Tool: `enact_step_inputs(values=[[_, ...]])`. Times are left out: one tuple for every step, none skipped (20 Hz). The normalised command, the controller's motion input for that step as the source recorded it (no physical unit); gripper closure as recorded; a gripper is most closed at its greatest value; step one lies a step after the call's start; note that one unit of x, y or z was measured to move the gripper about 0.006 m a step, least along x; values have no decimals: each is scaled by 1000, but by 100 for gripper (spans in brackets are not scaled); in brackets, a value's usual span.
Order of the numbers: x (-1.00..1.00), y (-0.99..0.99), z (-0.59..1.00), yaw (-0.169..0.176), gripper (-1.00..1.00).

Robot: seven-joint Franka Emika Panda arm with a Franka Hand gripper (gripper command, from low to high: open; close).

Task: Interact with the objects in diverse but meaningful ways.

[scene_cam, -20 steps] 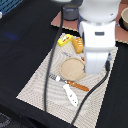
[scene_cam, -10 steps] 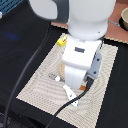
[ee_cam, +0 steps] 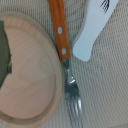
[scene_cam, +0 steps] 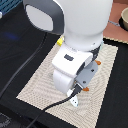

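The wrist view looks straight down on a woven beige mat (ee_cam: 107, 85), ribbed in fine rows, with three things lying close together. A round tan plate (ee_cam: 30, 75) of smooth wood-like finish fills one side; it has a raised rim, and a dark green shape, part of one jaw, covers part of its far edge. Just beside the rim lies a fork (ee_cam: 66, 70) with an orange handle set with two pale rivets and a grey metal neck and tines; its neck lies against the plate's rim. Near the fork's other side, apart from it, lies the white paddle (ee_cam: 95, 30), smooth and flat, narrowing to a rounded end, with dark markings on its wide end. Bare mat lies open beyond the paddle and past the tines. In the exterior view the arm (scene_cam: 75, 45) hides the middle of the mat on the dark surface (scene_cam: 20, 55); a yellow block (scene_cam: 60, 42) peeks out behind it. Only part of one of the jaws shows, so I cannot tell their state.
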Motion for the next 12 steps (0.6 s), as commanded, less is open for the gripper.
enact_step_inputs(values=[[0,-491,-106,-103,-100],[26,-494,-60,-81,-100],[40,-406,0,-62,-100],[111,-314,0,-57,-100],[249,-274,0,-73,-100],[257,-329,0,-95,-100],[151,-443,0,-106,-100],[166,-454,0,-104,-100],[203,-463,0,-85,-100],[154,-469,0,-80,-100],[154,-449,0,-76,-100],[206,-334,0,-65,-100]])
